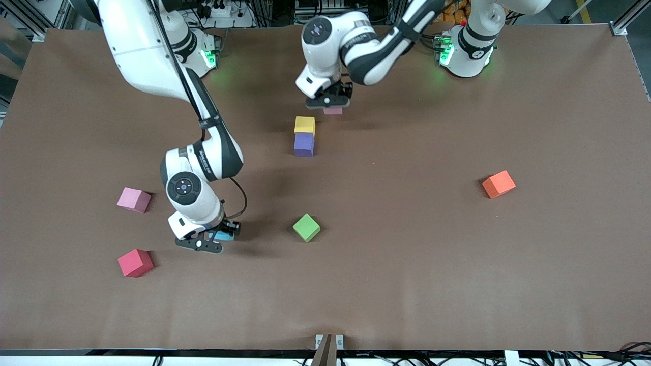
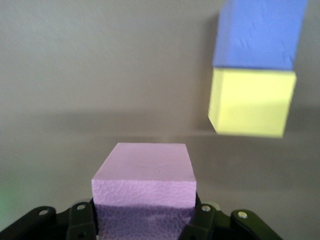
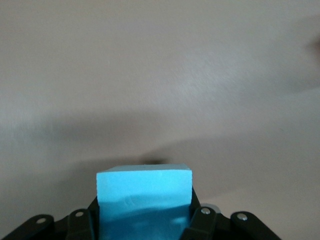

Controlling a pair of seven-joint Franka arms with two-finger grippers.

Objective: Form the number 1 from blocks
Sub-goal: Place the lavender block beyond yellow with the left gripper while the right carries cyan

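Left gripper (image 1: 331,105) is clamped on a pink block (image 2: 145,180); my left wrist view shows the cube seated between the fingers (image 2: 81,220), each pressed to a side. I read it as well above the table (image 1: 407,254), just beside the yellow block (image 1: 304,125) and toward the robots' bases from it. Yellow block touches the purple block (image 1: 304,145), the two forming a short line running toward the front camera, purple the nearer one.

Right gripper (image 1: 216,239) is pinching the light blue block (image 3: 145,192), fingers tight on its flanks, low over the table toward the right arm's end. From this gripper: green cube (image 1: 306,227) sits near, toward the left arm's end; red cube (image 1: 135,262) lies near, toward the right arm's end and slightly closer to the front camera; a second pink block (image 1: 134,199) lies farther from the camera than the red one, apart from it.

Orange block (image 1: 499,183) rests alone, well apart from both grippers, toward the left arm's end of the table.
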